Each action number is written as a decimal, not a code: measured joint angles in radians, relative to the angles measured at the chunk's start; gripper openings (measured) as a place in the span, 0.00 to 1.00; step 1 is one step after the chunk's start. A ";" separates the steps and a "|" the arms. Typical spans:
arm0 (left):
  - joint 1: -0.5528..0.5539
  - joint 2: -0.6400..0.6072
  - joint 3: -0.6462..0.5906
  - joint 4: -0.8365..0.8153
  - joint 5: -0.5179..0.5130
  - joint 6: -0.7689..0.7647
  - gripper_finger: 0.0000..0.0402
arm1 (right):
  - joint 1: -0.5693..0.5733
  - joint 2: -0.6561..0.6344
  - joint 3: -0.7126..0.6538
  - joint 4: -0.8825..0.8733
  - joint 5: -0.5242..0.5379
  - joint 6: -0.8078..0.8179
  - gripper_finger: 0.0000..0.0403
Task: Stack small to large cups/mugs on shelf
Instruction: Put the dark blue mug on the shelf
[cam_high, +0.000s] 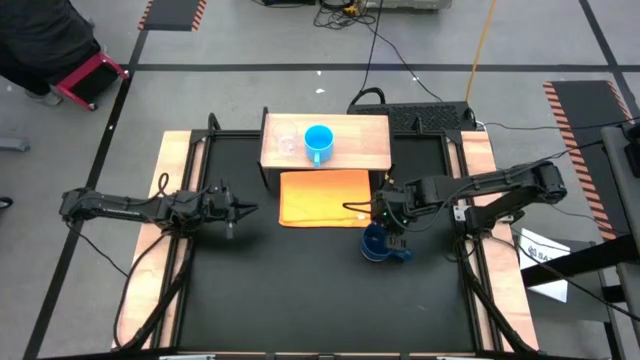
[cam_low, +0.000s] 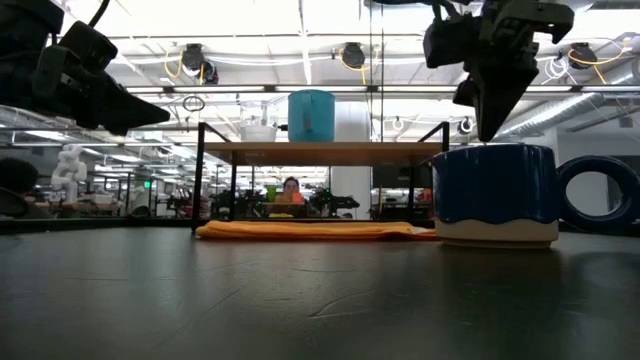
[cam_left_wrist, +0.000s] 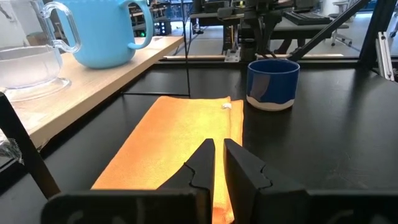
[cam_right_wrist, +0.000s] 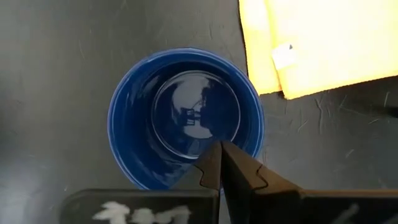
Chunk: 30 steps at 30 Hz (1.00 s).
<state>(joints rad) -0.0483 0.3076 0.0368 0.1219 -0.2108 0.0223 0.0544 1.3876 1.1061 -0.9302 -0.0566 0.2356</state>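
Hovering above the large dark-blue ceramic mug (cam_high: 378, 245) on the black desk (cam_high: 300, 300), the right gripper (cam_right_wrist: 221, 163) is closed and empty; it should open and straddle the rim. One light-blue mug (cam_high: 318, 142) and one clear glass cup (cam_high: 287, 143) occupy the light-wood shelf (cam_high: 365, 150). Left gripper (cam_left_wrist: 219, 155): closed, idle.

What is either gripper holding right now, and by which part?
Nothing. The right gripper hangs shut above the dark-blue mug; the left gripper is shut and empty.
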 joint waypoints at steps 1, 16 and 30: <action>0.000 0.000 0.000 0.000 0.000 0.000 0.09 | 0.000 0.000 0.000 0.002 0.000 0.004 0.00; 0.000 0.000 0.000 -0.016 0.000 0.000 0.09 | 0.000 -0.001 0.000 0.049 -0.082 0.005 0.02; 0.000 0.000 0.000 -0.024 0.000 0.000 0.09 | 0.000 -0.001 -0.001 0.058 -0.084 -0.002 0.27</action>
<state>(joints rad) -0.0483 0.3073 0.0368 0.0975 -0.2108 0.0219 0.0544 1.3865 1.1049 -0.8719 -0.1402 0.2335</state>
